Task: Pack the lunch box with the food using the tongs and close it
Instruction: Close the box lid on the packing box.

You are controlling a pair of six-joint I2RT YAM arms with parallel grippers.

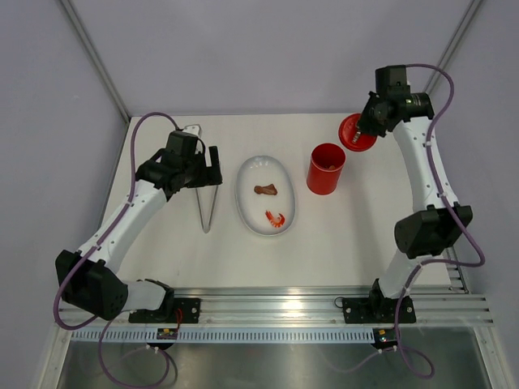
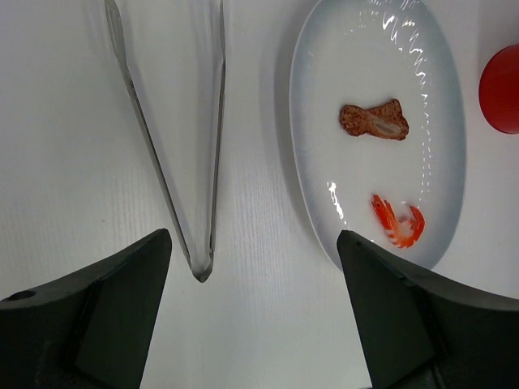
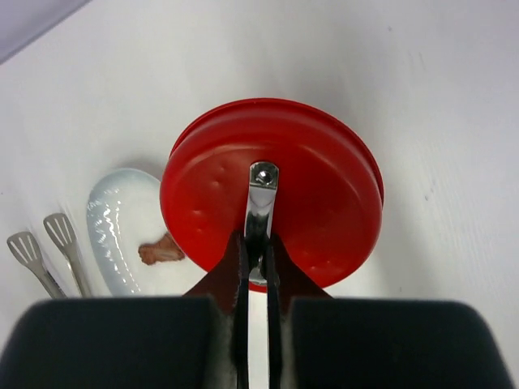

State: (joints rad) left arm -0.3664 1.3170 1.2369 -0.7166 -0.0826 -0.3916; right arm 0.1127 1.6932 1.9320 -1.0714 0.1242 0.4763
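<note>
On the table point(image 1: 365, 235), the white plate point(image 1: 253, 174) held two pieces of food, a brown chunk point(image 1: 265, 190) and a red shrimp point(image 1: 276, 218). The open lunch box point(image 1: 325, 170) stood just right of it. The right gripper point(image 3: 258, 243) had its fingers clenched on the lid point(image 3: 324, 203) by its metal handle point(image 3: 262, 194). The left gripper point(image 2: 253, 243) hung released above the tongs point(image 1: 208, 207). The lid was best held level and aside until the tongs emptied the plate.

Open strip of table point(image 1: 225, 237) between tongs point(image 1: 208, 209) and plate point(image 1: 242, 194), narrower gap between plate and lunch box point(image 1: 324, 174), its mouth uncovered from above, left gripper point(image 2: 253, 243) spread wide above the tongs' arms, right gripper point(image 3: 258, 243) clamped on the lid point(image 3: 324, 186) handle, arm and lid crowding the lunch box's far-right side.
</note>
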